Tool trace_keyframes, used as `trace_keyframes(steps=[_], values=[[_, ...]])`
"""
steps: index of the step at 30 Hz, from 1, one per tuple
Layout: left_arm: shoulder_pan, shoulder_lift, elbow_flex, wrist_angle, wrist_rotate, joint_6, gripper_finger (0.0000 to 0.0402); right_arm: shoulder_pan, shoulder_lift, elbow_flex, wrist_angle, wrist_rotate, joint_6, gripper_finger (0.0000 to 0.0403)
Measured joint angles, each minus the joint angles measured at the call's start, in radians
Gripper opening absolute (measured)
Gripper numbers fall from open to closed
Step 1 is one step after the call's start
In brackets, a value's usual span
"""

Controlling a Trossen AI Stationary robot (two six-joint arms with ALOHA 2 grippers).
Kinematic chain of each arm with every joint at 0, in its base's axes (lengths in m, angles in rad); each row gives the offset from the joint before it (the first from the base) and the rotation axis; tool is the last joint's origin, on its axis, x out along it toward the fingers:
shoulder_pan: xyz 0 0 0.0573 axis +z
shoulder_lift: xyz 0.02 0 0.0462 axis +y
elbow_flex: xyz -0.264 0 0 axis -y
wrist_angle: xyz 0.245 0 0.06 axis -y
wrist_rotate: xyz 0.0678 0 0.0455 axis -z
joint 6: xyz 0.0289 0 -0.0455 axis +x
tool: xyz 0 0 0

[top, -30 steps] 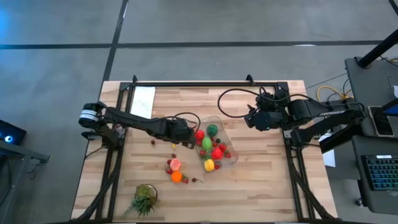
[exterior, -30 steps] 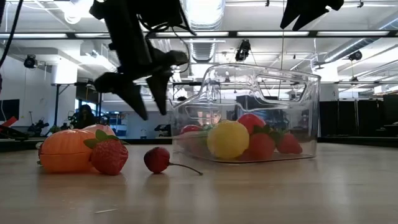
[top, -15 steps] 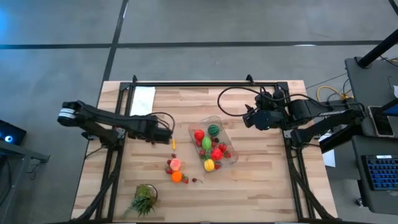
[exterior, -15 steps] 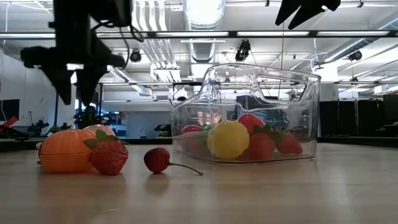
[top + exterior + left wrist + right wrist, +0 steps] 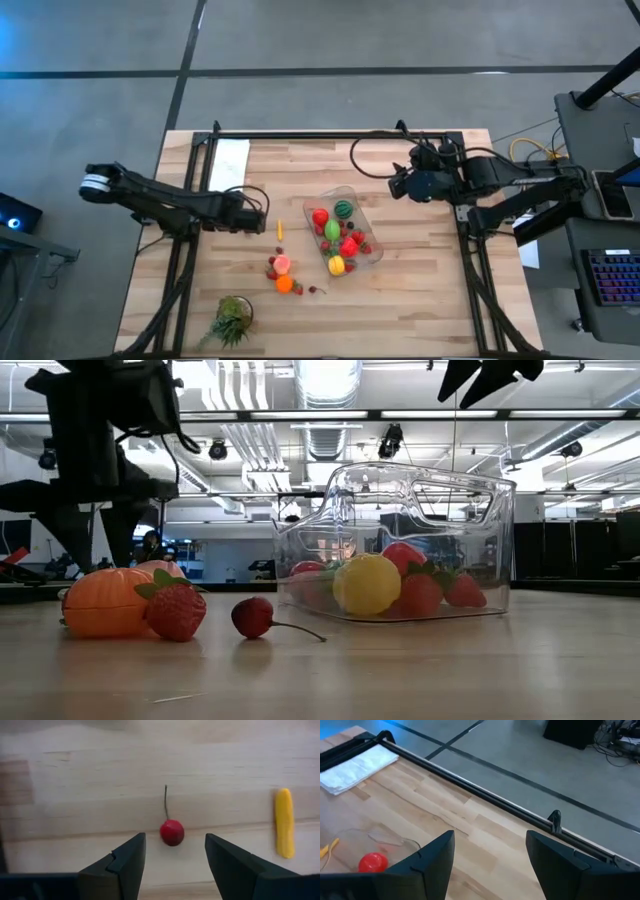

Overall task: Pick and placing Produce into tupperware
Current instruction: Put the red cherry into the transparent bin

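Left gripper (image 5: 174,851), jaws apart and empty, is held low near the table's (image 5: 420,290) left edge, a red cherry (image 5: 172,832) lying just beyond its fingertips. Loose produce (image 5: 283,274) is seen mid-table toward the front edge. The tupperware (image 5: 343,226) is centred, partly filled. Right gripper (image 5: 490,851), open and empty, is raised near the right rear corner.

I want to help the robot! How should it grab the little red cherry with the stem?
Probably by the round red body of the cherry, coming straight down with a finger on each side. The thin stem points away from the open left gripper and looks too thin to pinch.
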Motion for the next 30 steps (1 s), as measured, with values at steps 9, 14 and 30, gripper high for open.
trace_keyframes(steps=[9, 14, 30], values=[[0.0, 0.055, -0.064, 0.115, 0.037, 0.001, 0.0191, -0.026, 0.0, 0.0, 0.009, -0.007, 0.002, 0.0237], [0.0, 0.089, -0.06, 0.113, 0.019, 0.027, 0.0191, -0.026, 0.0, 0.0, 0.01, -0.007, 0.002, 0.0237], [0.0, 0.168, -0.059, 0.183, 0.023, 0.034, 0.0145, -0.026, 0.0, 0.0, 0.01, -0.005, -0.001, 0.0237]])
